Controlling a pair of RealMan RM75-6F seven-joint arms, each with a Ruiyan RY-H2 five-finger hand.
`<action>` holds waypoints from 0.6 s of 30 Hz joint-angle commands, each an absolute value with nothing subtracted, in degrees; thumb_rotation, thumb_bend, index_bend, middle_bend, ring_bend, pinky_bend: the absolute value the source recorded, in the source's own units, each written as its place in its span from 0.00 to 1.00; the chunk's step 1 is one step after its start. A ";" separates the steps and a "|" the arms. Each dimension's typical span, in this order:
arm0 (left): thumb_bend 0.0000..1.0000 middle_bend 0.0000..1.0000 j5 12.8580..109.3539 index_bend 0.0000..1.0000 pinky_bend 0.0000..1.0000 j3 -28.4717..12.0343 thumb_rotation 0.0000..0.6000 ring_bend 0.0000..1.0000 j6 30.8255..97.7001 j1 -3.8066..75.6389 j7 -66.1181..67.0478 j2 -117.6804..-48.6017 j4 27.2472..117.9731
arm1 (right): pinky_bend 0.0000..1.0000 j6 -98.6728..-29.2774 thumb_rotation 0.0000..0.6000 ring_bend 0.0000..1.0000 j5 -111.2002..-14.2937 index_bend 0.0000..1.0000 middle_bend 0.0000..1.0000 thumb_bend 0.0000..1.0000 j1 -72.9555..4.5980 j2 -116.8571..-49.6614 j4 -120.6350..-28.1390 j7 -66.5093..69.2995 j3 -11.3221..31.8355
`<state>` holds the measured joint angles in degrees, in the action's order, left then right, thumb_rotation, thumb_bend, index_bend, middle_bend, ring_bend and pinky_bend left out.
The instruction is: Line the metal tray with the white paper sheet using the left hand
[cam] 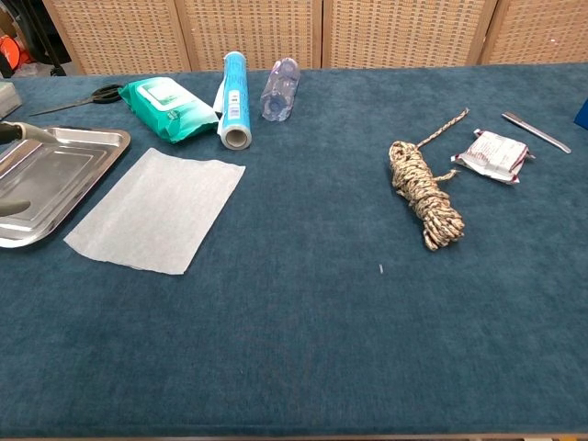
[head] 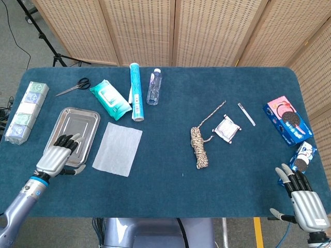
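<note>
White paper sheet [head: 117, 149] lies flat, just beside shiny metal tray [head: 83, 120]

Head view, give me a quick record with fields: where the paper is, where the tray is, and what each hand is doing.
paper: white paper sheet flat on the blue cloth, just right of the tray, not in it
tray: metal tray bare inside, unlined
left hand: left hand over the tray's near edge, fingers spread, holding nothing
right hand: right hand at the near right table edge, open, holding nothing
</note>
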<state>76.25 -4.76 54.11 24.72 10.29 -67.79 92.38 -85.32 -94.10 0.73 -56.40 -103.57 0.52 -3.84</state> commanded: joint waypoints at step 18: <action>0.28 0.00 67.52 0.30 0.00 -5.47 0.42 0.00 46.30 31.70 14.05 -69.78 91.20 | 0.00 -85.94 1.00 0.00 -94.12 0.00 0.00 0.00 0.80 -56.23 -103.28 1.77 -3.52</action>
